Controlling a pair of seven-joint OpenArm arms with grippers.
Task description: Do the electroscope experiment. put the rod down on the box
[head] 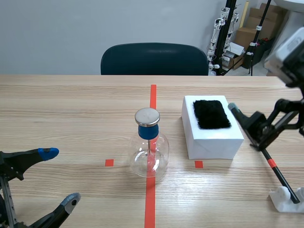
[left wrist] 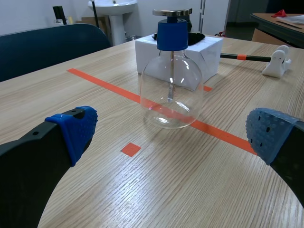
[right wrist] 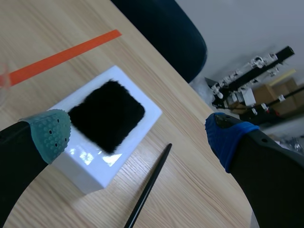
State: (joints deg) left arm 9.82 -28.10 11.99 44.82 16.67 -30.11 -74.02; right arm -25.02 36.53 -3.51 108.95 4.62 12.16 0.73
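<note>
The black rod (head: 281,176) with a red band lies beside the white box (head: 213,141), its near end resting in a small white stand (head: 288,199). A black fur patch (head: 211,114) covers the box top. My right gripper (head: 244,121) hovers open above the box's right edge and holds nothing. In the right wrist view the rod (right wrist: 149,187) lies on the table under the open gripper (right wrist: 137,133), next to the box (right wrist: 90,164). The glass electroscope flask (head: 150,154), with a blue stopper and metal disc, stands mid-table. My left gripper (head: 59,177) is open, well left of it.
A dark chair (head: 154,59) stands behind the far table edge. Stands and cardboard boxes (head: 247,33) sit in the back right corner. In the left wrist view the flask (left wrist: 171,90) stands ahead of the open fingers, with the box (left wrist: 202,52) behind it.
</note>
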